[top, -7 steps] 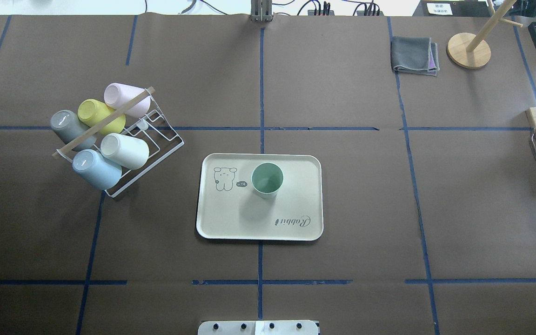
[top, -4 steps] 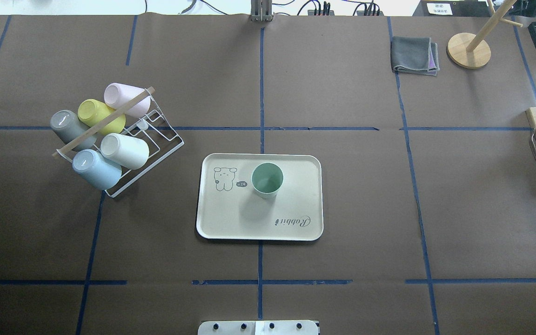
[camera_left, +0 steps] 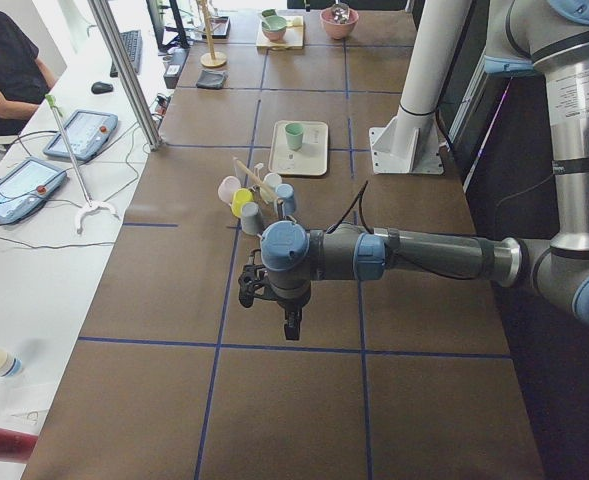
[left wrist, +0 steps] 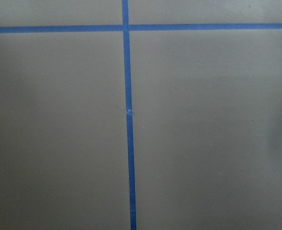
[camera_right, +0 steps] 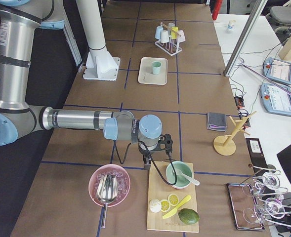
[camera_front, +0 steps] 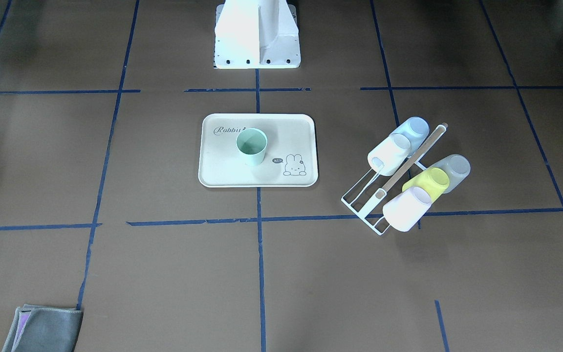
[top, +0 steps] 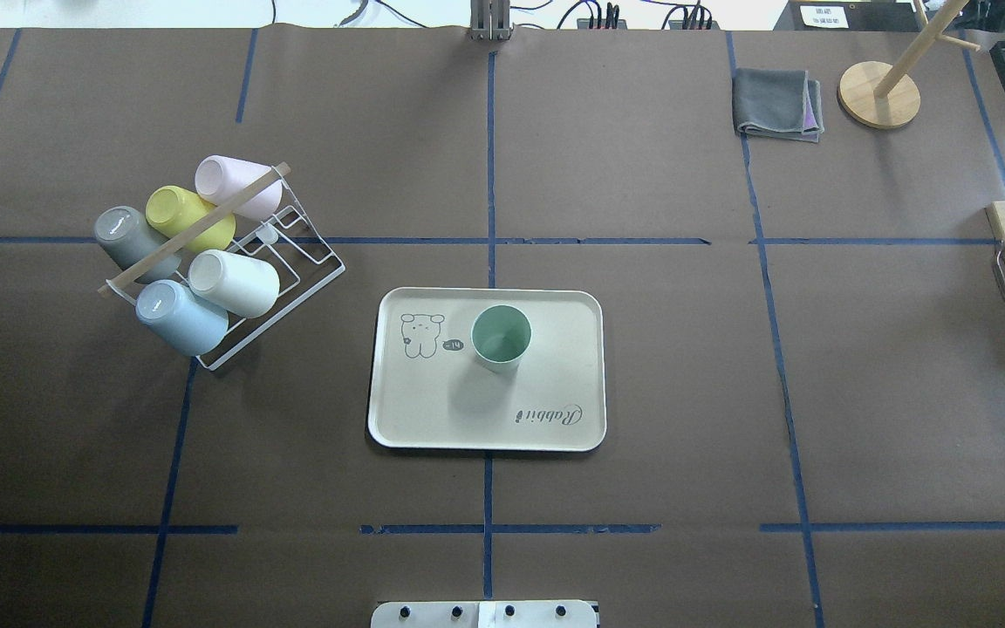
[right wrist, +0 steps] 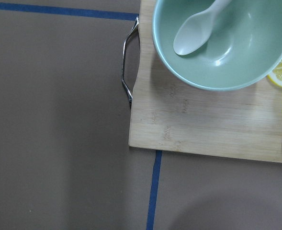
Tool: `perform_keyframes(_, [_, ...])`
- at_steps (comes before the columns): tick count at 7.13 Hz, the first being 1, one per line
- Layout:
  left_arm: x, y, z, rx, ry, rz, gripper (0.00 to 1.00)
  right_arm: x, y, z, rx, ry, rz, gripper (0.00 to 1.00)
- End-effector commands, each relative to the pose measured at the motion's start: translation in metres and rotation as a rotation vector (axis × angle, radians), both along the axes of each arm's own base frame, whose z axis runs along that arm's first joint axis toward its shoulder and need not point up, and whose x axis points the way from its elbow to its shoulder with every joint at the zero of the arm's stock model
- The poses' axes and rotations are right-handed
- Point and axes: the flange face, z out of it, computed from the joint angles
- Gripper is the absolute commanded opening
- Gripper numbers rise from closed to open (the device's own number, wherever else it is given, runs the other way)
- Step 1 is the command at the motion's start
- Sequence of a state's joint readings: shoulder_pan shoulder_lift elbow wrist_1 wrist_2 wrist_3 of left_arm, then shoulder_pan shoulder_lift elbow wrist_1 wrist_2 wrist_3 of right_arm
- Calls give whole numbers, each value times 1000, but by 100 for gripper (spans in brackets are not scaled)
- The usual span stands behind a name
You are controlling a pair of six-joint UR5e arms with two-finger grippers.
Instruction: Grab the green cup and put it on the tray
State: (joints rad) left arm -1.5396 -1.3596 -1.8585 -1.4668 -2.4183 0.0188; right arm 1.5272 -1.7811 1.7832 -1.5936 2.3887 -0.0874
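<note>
The pale mint-green cup (top: 501, 338) stands upright, mouth up, on the cream-white tray (top: 546, 410) at the table's middle. It also shows on the tray (camera_front: 223, 171) in the front-facing view (camera_front: 251, 145). No gripper is near it. My left gripper (camera_left: 286, 325) shows only in the exterior left view, hanging over bare table far from the tray (camera_left: 311, 160); it is open. My right gripper (camera_right: 150, 160) shows only in the exterior right view, by the cutting board's edge; it is open too.
A white wire rack (top: 293, 262) at the left holds several cups lying on pegs. A folded grey cloth (top: 777, 103) and a wooden stand (top: 878, 94) sit at the back right. A wooden board (right wrist: 203, 124) with a green bowl and spoon (right wrist: 222, 38) lies at the right end.
</note>
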Motion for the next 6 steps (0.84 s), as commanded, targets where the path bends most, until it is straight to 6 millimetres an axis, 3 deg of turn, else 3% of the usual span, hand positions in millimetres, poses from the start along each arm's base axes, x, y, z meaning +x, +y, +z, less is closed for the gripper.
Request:
perform_keyframes(1, [-3,-4,3,31,-46,27,100,1,-1,-2,7,9,0,100])
perform_keyframes(3, [-3,-5,4,41,-43,36,100,1,-3,-31,63,11,2,100])
perform_keyframes(6, [-3,-5,4,42,-45,37,100,1,-1,-28,57,10,2,100])
